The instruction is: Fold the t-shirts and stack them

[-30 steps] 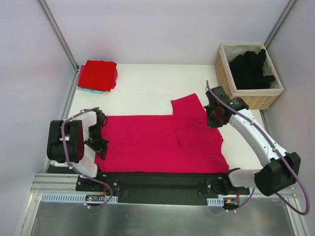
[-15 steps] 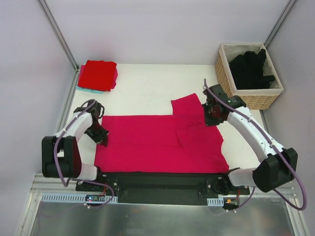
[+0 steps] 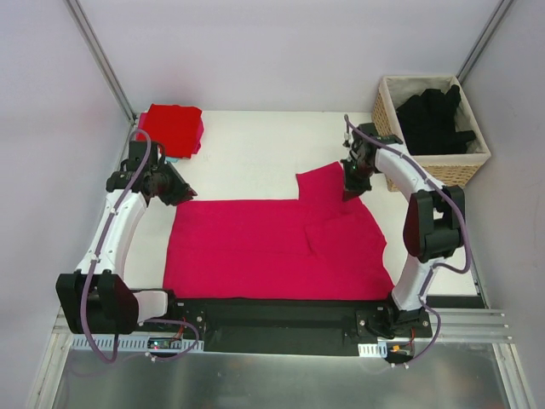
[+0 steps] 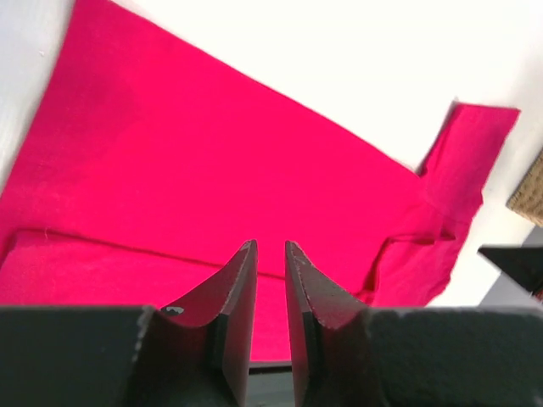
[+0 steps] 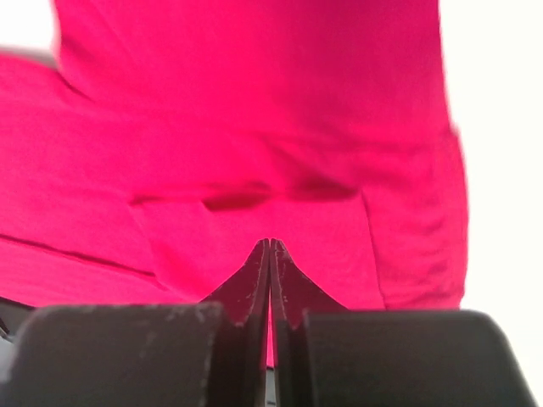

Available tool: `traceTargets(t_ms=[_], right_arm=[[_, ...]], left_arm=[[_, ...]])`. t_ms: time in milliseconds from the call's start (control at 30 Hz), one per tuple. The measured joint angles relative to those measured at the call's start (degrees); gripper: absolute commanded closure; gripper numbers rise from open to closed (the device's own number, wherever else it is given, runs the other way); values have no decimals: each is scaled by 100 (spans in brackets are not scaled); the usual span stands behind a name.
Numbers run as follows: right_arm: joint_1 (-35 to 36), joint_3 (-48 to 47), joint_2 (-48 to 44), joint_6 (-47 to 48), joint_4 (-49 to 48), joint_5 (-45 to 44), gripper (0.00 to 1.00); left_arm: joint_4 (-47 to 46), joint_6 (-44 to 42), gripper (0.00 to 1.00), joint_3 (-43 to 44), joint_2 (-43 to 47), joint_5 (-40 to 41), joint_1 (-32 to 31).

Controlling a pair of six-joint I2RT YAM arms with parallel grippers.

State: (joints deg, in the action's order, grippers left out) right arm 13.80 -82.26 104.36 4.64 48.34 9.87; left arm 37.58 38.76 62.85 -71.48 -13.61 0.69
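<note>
From above, the magenta t-shirt [image 3: 272, 247] lies flat in the middle of the frame, with the left gripper [image 3: 176, 191] at its upper left corner and the right gripper [image 3: 351, 189] at its upper right sleeve. In the left wrist view the shirt fills the upper frame and the jaws are a little parted, holding nothing. In the right wrist view the jaws are pressed together above the shirt, no cloth visible between them

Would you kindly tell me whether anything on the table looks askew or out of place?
The magenta shirt is not a neat rectangle: one sleeve juts past its far edge beside the right gripper, with a creased flap next to it. The folded red shirt looks tidy.
</note>
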Motion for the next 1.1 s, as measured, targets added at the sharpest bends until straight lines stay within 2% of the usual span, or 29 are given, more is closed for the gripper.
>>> traceTargets(t_ms=[167,433,567,633,833,1100], right_arm=[[2,-896,439,92,162,-50,99],[4,-1019,1027,125,507,-402,99],[4,-1003,1113,144,601,-562,98],[4,-1003,1113,153,599,-625,94],[-39,-1003,1078,214,389,-730,77],[-527,-1478,1080,380,343,-920,74]], left_arm=[[44,50,82,-103,442,-142,0],[44,208,80,-197,1130,-236,0],[42,238,66,-352,1064,-225,0],[50,234,61,-444,986,-109,0],[173,24,59,-192,28,210,13],[127,-422,60,866,-1215,-22,92]])
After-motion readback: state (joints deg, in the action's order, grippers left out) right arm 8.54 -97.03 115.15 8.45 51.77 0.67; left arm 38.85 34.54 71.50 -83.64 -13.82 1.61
